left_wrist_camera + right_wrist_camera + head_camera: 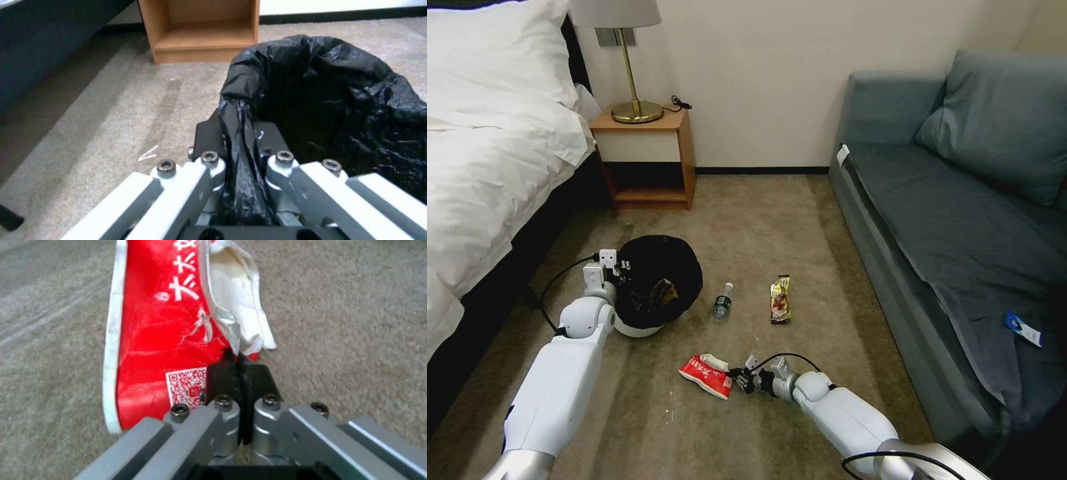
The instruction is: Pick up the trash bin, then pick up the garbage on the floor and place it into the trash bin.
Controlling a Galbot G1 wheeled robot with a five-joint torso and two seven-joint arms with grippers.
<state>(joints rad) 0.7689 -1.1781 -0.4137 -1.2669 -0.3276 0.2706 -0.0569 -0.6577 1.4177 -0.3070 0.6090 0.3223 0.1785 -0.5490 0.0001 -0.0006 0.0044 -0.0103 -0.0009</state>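
The trash bin (635, 327), white with a black bag liner (338, 100), leans on the carpet beside the bed. My left gripper (616, 265) (241, 131) is shut on its rim, with the bag pinched between the fingers. A tan scrap (666, 291) lies inside the bin. The red-and-white wrapper (706, 375) (151, 340) lies on the floor in front of me. On its near edge my right gripper (736, 379) (239, 361) is shut. Farther out on the carpet lie a clear bottle (722, 301) and a yellow-brown snack packet (781, 299).
A white bed (487, 133) runs along the left. A wooden nightstand (647, 160) (204, 30) carrying a brass lamp (630, 73) stands against the wall. A blue-grey sofa (960, 213) takes up the right side. Open carpet lies between them.
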